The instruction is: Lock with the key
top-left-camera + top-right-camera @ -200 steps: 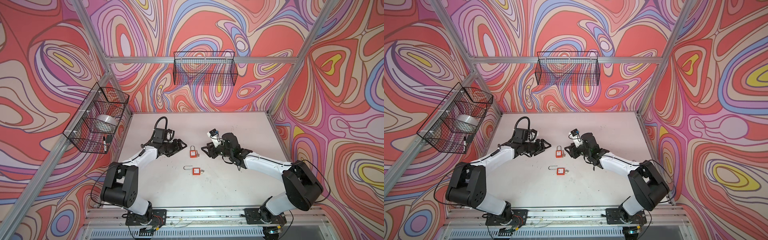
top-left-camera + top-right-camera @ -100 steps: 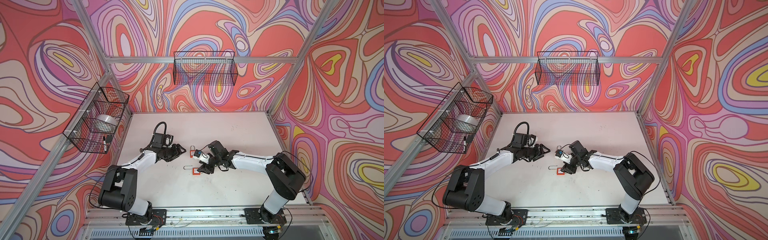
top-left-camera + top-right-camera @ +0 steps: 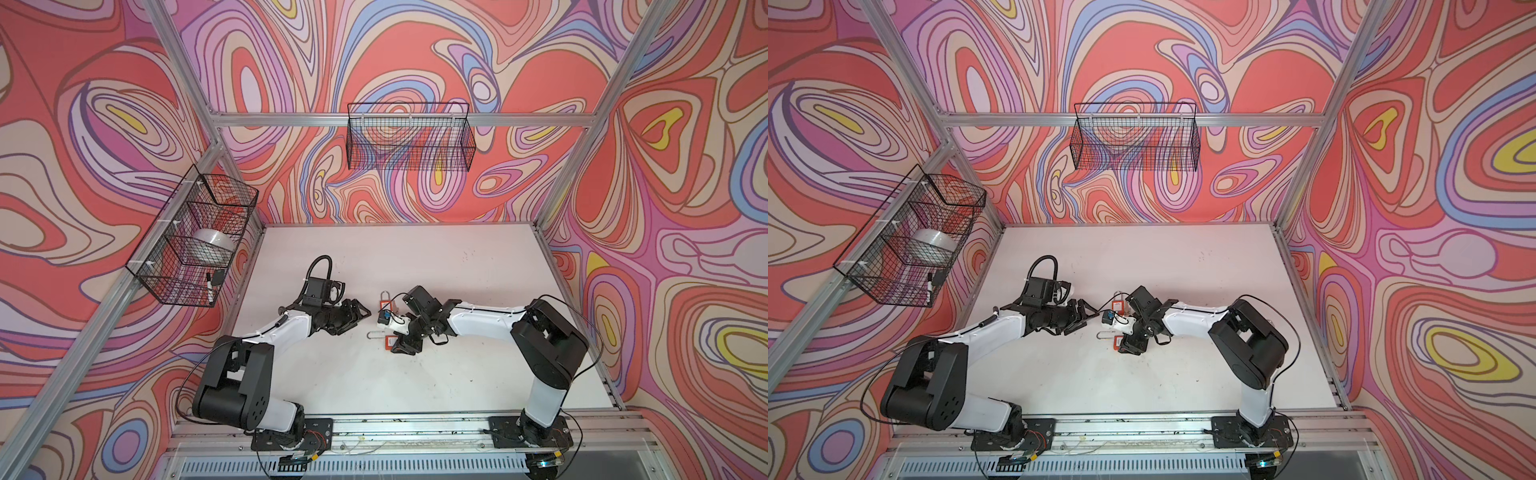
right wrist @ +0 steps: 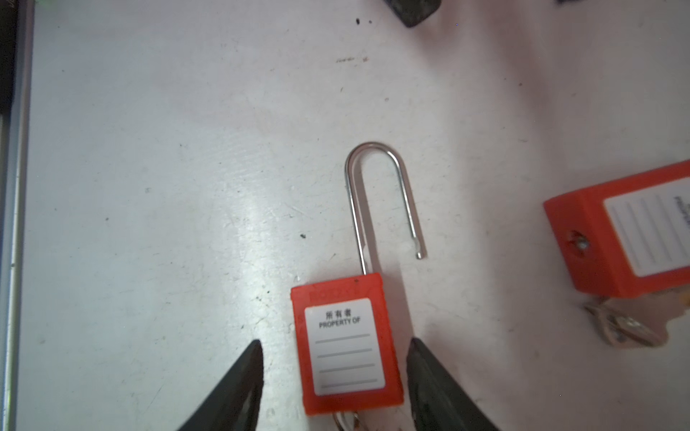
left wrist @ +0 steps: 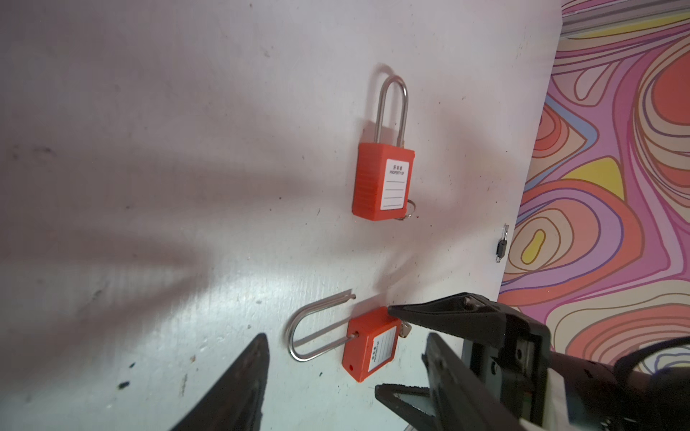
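Running off-frame: keys [image 4: 345, 421] of open padlock [image 4: 345, 347].

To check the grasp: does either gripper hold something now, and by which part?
Nothing is held yet. The right gripper stands open, jaws astride the red body of the open padlock, not clamped. The left gripper is open and empty.

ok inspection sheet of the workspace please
surface: white table, scuffed, dark specks
job's things: open padlock, shackle out, key at its base; shut padlock nearby
clutter: loose key near the table edge
end effectors: left end effector open, empty; right end effector open, astride the open padlock's body
cables: black hose looped over the left wrist
surroundings: side basket on left wall, holding tape roll; back basket on rear wall
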